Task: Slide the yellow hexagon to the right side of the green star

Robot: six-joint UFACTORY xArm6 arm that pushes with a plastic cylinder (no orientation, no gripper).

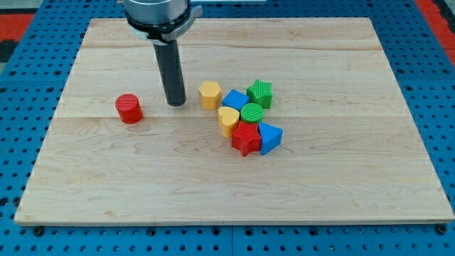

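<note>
The yellow hexagon (210,94) sits at the left end of a tight cluster of blocks near the board's middle. The green star (261,92) is at the cluster's upper right, with a blue block (234,99) between it and the hexagon. My tip (175,104) rests on the board just left of the yellow hexagon, a small gap between them.
The cluster also holds a yellow heart (228,121), a green cylinder (252,112), a red star (247,138) and a second blue block (270,137). A red cylinder (129,109) stands alone to the tip's left. The wooden board (341,178) lies on a blue pegboard.
</note>
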